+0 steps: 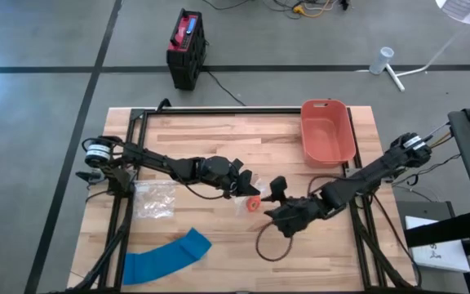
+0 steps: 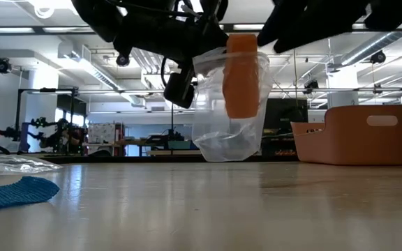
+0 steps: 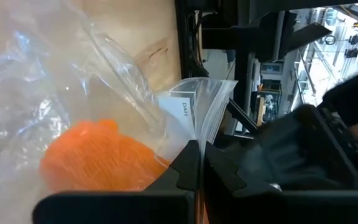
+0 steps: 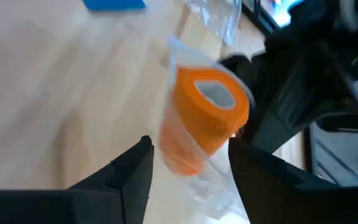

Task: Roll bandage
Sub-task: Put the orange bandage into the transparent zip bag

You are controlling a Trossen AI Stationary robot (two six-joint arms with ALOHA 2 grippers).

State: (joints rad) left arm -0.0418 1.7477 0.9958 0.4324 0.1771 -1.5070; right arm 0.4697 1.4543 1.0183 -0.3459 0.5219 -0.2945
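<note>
Hanging bagged orange bandage roll (core visible at right wrist and from high)

One orange bandage roll, one blue bandage, two clear plastic bags, one salmon bin and one black cable loop sit on or hang over one table.

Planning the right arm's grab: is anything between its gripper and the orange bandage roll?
Yes: the clear plastic bag wraps the orange bandage roll. The left gripper is shut on the bag's edge; the open right gripper is beside it.
</note>
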